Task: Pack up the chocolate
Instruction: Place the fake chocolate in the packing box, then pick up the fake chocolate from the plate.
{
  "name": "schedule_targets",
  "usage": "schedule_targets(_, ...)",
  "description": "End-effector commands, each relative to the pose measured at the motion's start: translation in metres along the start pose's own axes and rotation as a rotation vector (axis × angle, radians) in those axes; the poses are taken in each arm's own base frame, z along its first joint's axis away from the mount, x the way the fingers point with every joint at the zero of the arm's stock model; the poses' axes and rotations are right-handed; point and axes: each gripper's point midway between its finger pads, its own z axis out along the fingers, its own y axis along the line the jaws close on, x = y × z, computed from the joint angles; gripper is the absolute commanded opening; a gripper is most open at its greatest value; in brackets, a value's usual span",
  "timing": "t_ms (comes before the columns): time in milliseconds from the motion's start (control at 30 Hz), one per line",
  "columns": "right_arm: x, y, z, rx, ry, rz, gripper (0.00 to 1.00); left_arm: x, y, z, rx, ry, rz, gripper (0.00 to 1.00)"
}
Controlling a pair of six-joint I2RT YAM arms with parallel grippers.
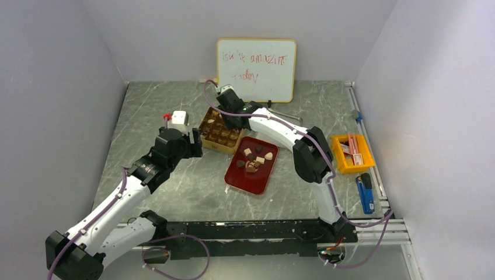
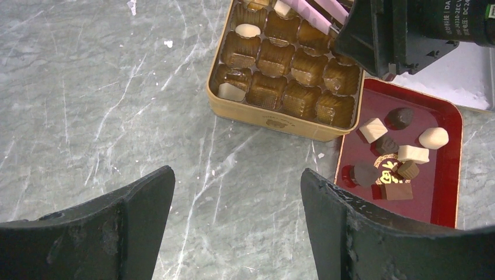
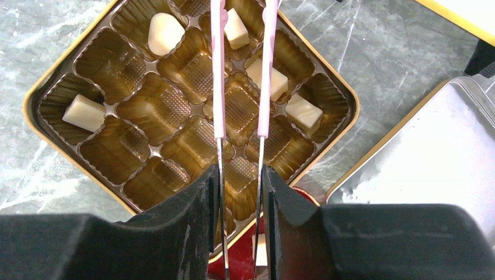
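Observation:
A gold tin (image 1: pixel 219 131) of moulded cells stands mid-table, with several cream chocolate pieces (image 3: pixel 165 32) in its cells. More chocolate, dark, brown and cream (image 2: pixel 403 154), lies on a red tray (image 1: pixel 252 181) just right of the tin. My right gripper (image 3: pixel 239 175) hangs over the tin, shut on pink tweezers (image 3: pixel 217 70). The tweezers' arms stand slightly apart, and a cream piece (image 3: pixel 236 28) lies between them in a far cell. My left gripper (image 2: pixel 236 178) is open and empty above bare table, near the tin's front-left side.
A silver lid (image 3: pixel 432 151) lies beside the tin on the right. A whiteboard (image 1: pixel 257 69) leans on the back wall. An orange bin (image 1: pixel 352 153) and a blue tool (image 1: pixel 365 192) sit at the table's right edge.

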Motion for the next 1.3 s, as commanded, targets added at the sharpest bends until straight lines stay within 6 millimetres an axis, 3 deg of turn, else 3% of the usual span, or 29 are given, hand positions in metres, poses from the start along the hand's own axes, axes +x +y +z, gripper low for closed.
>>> schedule_targets(0,-0.036,-0.003,-0.028,-0.017,-0.115,0.028,0.31,-0.008,-0.005,-0.005,0.023,-0.028,-0.017,0.83)
schedule_targets(333,-0.048,-0.012,-0.057,-0.003,-0.164,0.044,0.25,-0.006,-0.002,-0.006,0.012,-0.027,-0.021,0.83)
schedule_targets(467,-0.048,-0.018,-0.084,0.003,-0.189,0.054,0.24,-0.006,-0.001,-0.008,0.012,-0.029,-0.027,0.83)
schedule_targets(567,-0.038,-0.024,-0.106,0.008,-0.189,0.057,0.24,-0.005,-0.001,-0.008,0.013,-0.027,-0.028,0.83)
schedule_targets(733,-0.002,-0.022,-0.148,-0.008,-0.170,0.055,0.24,-0.004,-0.003,-0.007,0.019,-0.025,-0.030,0.83)
schedule_targets(900,0.053,-0.005,-0.192,-0.049,-0.124,0.039,0.23,-0.004,-0.005,-0.005,0.024,-0.023,-0.031,0.83)
schedule_targets(1100,0.125,0.006,-0.222,-0.074,-0.011,0.054,0.23,-0.002,-0.008,-0.003,0.036,-0.019,-0.032,0.83)
schedule_targets(1267,0.159,0.004,-0.234,-0.071,0.054,0.074,0.25,-0.005,-0.012,-0.002,0.046,-0.022,-0.031,0.83)
